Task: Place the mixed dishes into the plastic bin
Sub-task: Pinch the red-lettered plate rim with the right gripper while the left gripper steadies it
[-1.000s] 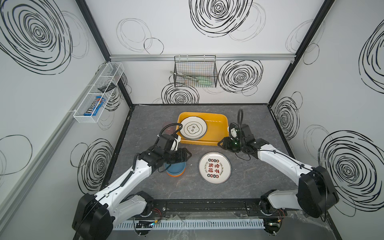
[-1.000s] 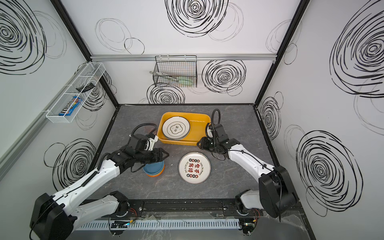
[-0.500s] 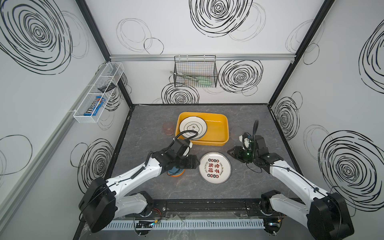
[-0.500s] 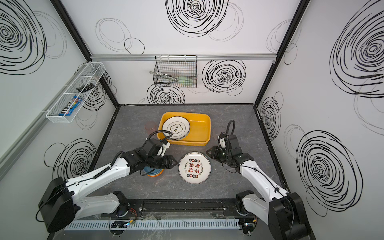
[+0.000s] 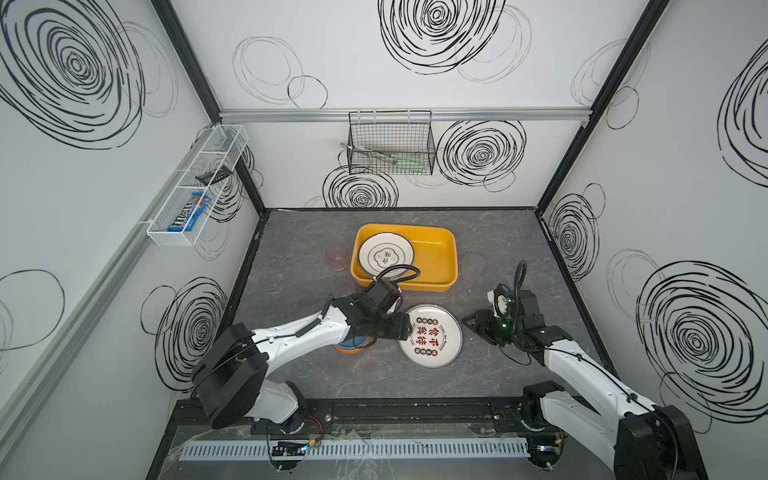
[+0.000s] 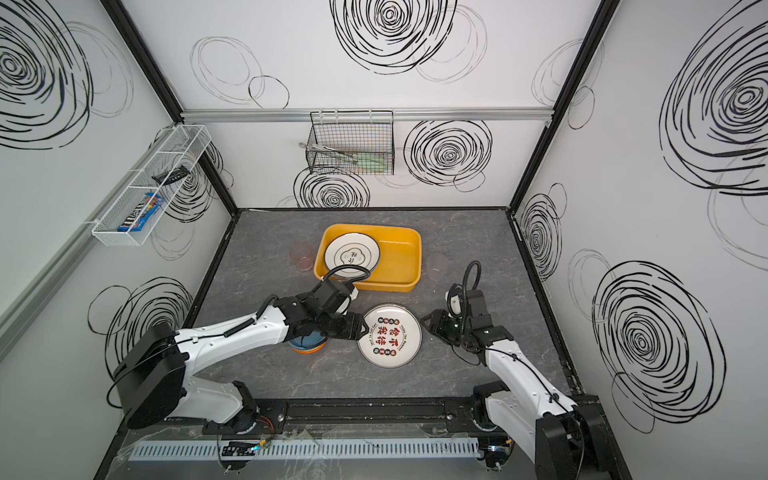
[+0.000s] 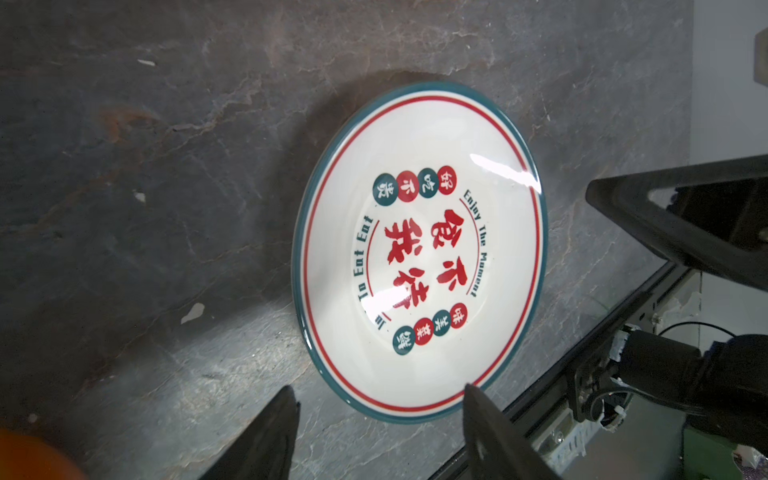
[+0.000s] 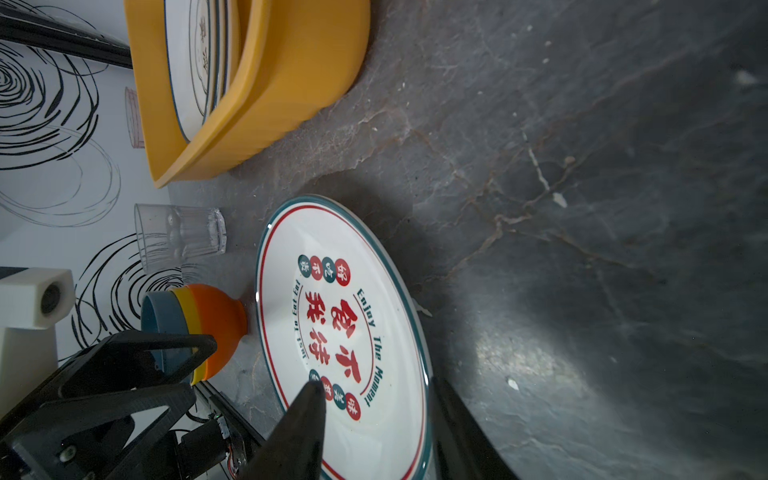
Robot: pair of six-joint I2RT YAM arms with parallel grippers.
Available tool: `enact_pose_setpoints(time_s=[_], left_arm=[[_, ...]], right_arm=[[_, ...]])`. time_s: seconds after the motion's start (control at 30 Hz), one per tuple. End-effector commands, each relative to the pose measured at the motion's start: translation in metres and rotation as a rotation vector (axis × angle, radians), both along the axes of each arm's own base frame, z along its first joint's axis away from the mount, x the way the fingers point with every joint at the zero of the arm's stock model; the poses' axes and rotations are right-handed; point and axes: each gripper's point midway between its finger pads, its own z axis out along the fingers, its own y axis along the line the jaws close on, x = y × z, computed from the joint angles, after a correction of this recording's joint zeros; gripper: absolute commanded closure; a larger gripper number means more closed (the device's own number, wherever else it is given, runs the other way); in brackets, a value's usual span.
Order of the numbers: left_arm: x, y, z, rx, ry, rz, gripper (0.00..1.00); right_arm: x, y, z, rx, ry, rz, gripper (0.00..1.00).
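Lettered plate (image 5: 430, 341): flat on table (image 5: 299, 249), in front of yellow bin (image 5: 435, 259), unmoved. Left claw (image 5: 409, 328): has come off the stacked bowls (image 5: 348, 346) to the plate's left rim, wide open, empty. Right claw (image 5: 467, 324): drawn back from bin to plate's right side, open, empty.

Yellow bin (image 5: 434, 259) far centre, plate (image 5: 386, 255) inside; lettered plate (image 5: 430, 341) flat nearer; stacked bowls (image 5: 350, 347) its left; pink cup (image 5: 336, 257), clear cup (image 5: 473, 266) flank bin.

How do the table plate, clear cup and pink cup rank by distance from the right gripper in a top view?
1. Table plate, right beside the right gripper.
2. Clear cup, right of the bin.
3. Pink cup, left of the bin.
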Motion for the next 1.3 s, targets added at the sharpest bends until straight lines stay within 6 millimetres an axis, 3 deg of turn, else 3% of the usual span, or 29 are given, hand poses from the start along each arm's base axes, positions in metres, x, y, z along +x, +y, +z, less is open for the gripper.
enact_pose_setpoints(time_s=[0.0,0.43,0.9,1.27], left_arm=[[0.015,-0.006,0.001,0.02,-0.036,0.031,0.33],[0.016,-0.013,-0.034,0.074,0.028,0.016,0.33],[0.013,-0.025,-0.039,0.045,0.051,-0.025,0.39],[0.01,-0.033,-0.04,0.022,0.06,-0.054,0.46]], right_arm=[[0.0,0.001,-0.002,0.031,-0.004,-0.009,0.54],[-0.006,0.0,-0.022,0.036,0.039,-0.017,0.55],[-0.014,0.006,-0.037,0.08,0.083,0.0,0.56],[-0.017,0.015,-0.037,0.151,0.066,0.026,0.58]])
